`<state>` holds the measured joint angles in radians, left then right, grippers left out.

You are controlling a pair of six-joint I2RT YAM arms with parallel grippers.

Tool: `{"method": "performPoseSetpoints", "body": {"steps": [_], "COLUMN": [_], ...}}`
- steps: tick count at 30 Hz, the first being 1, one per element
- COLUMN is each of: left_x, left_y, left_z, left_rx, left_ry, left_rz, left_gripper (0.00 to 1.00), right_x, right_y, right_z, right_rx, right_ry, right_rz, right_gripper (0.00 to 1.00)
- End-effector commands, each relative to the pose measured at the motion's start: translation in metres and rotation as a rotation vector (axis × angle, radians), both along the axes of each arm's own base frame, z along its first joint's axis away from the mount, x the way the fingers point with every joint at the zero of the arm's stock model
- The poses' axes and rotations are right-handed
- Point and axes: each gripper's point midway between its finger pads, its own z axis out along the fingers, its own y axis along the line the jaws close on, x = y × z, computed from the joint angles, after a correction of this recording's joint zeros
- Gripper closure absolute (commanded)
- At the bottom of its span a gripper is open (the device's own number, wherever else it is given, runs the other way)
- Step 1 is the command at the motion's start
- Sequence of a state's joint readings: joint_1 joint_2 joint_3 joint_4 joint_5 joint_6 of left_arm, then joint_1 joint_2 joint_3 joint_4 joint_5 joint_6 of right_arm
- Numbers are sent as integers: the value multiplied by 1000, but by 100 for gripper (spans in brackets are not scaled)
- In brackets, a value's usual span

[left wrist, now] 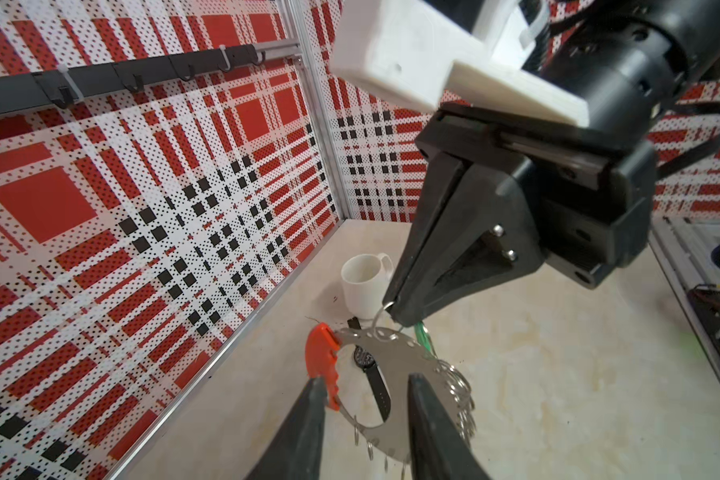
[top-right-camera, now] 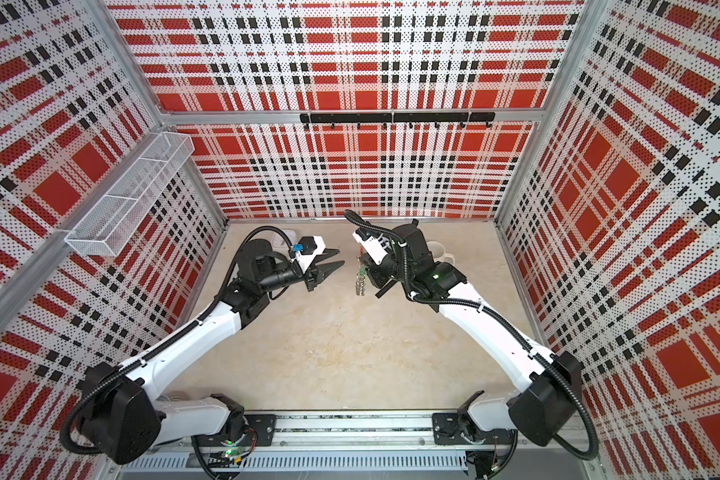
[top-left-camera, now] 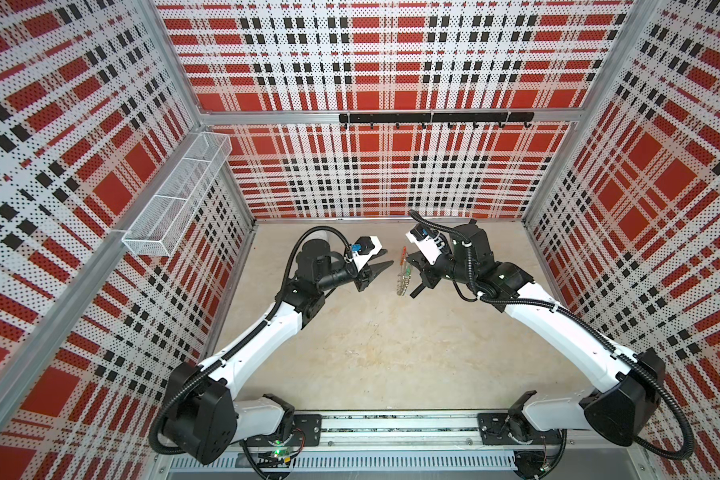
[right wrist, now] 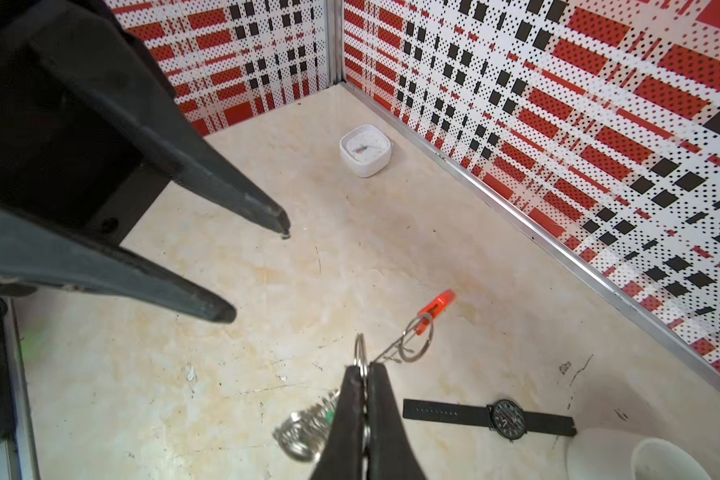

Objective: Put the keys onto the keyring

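The keyring [left wrist: 400, 355] is held clear of the table [right wrist: 391, 249], pinched at a rim loop by the right gripper [left wrist: 393, 308], jaws pressed together. The left gripper [top-left-camera: 389, 257] is spread and empty, seen at the ring's 9 o'clock in both top views, near it but apart.

The keys [left wrist: 423, 337] are glimpsed as a green sliver right beside the pinch, on the ring's 3 o'clock side. Whether a loop has been threaded cannot be told.

For a clean finish, the pinch is best kept firm and the ring steady. The spread fingers should be brought in toward 3 o'clock and closed on the ring without snagging the wire loops.

From above, the ring is seen edge-on. Its long axis is laid 12 to 6 o'clock, with the red section at the 12 end and the loops bunched at 6. The tag appears to hang downward.
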<state>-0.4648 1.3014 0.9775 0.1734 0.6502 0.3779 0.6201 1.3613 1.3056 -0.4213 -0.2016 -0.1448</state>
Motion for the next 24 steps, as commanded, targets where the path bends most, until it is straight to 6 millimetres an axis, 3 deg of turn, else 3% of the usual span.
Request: {"method": "performPoseSetpoints", "body": {"steps": [1,9,24], "left_x": [-9,-12,-14], "left_y": [-8,-23,-31], "left_z": [-24,-22,-17], "left_rx": [105,126,120], "left_ry": [24,35,43], "left_rz": [-79,-167,-206], "left_gripper": [63,63,73], "right_x": [-11,-32,-32], "right_y": [5,13,16], "right_z": [11,14,14], "right_rx": [-9,59,59], "right_ry": [-55,-63,-52], "right_rz": [75,175,189], "right_gripper": [100,100,100]}}
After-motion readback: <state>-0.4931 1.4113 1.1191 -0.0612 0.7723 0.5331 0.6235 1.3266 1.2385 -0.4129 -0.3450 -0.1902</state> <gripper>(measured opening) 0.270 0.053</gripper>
